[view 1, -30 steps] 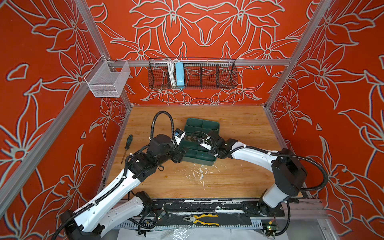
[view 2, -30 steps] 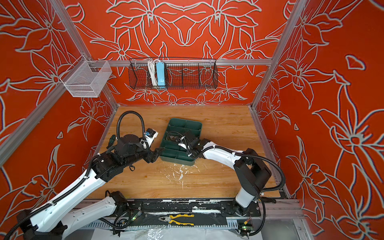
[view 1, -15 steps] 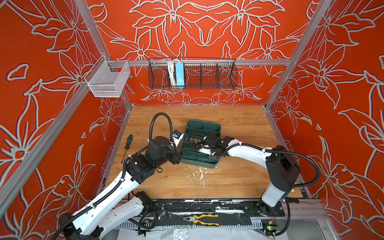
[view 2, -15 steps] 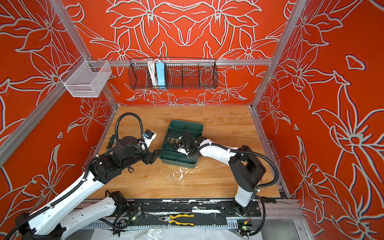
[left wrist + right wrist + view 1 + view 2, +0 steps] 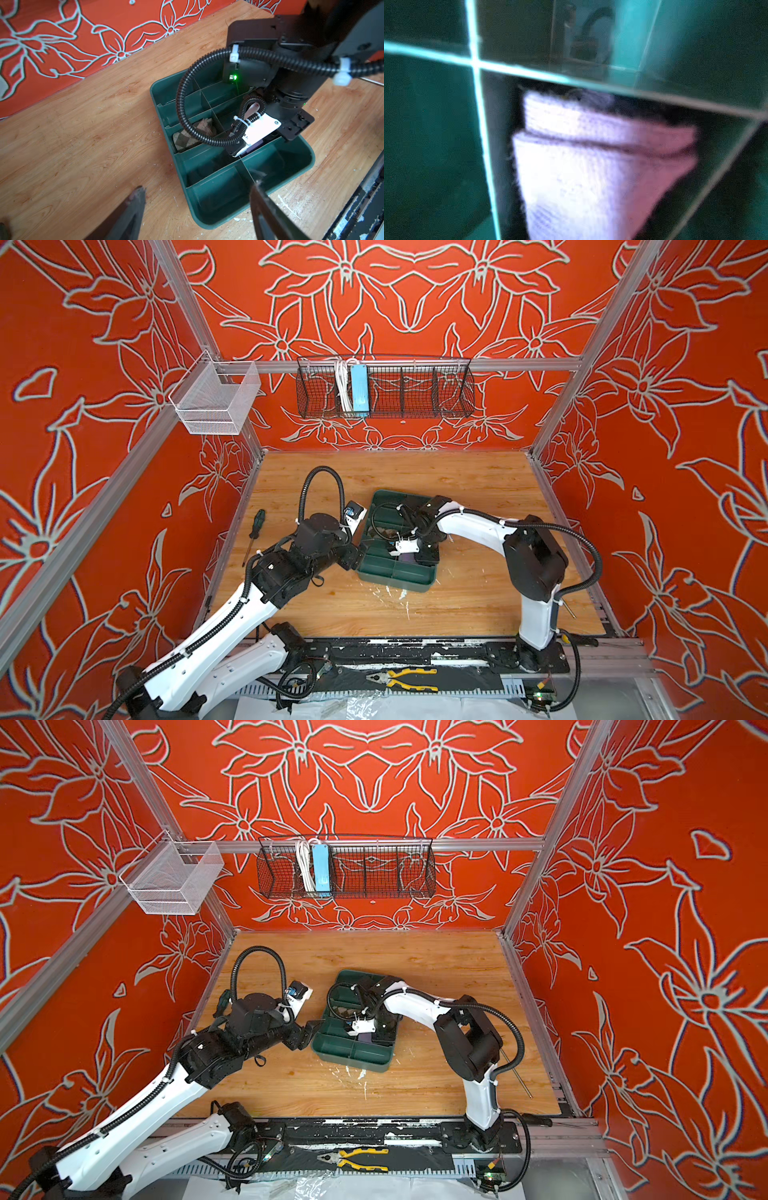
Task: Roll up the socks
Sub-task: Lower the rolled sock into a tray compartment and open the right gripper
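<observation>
The wooden table (image 5: 415, 477) carries a green divided tray (image 5: 392, 572) at the centre of both top views. The right arm (image 5: 473, 526) reaches down into the tray from the right. The folded purple sock (image 5: 571, 176) sits in a middle compartment beneath the right gripper (image 5: 239, 150), and the beige argyle sock (image 5: 187, 138) lies in the compartment diagonally behind it to the left. The left gripper (image 5: 199, 185) hovers spread wide at the tray's left edge, holding nothing. I cannot tell whether the right claw pinches the purple sock, because its fingers are hidden. The step looks like seating the roll: push straight down, stay clear of the dividers, and let go only once the fabric rests on the floor.
</observation>
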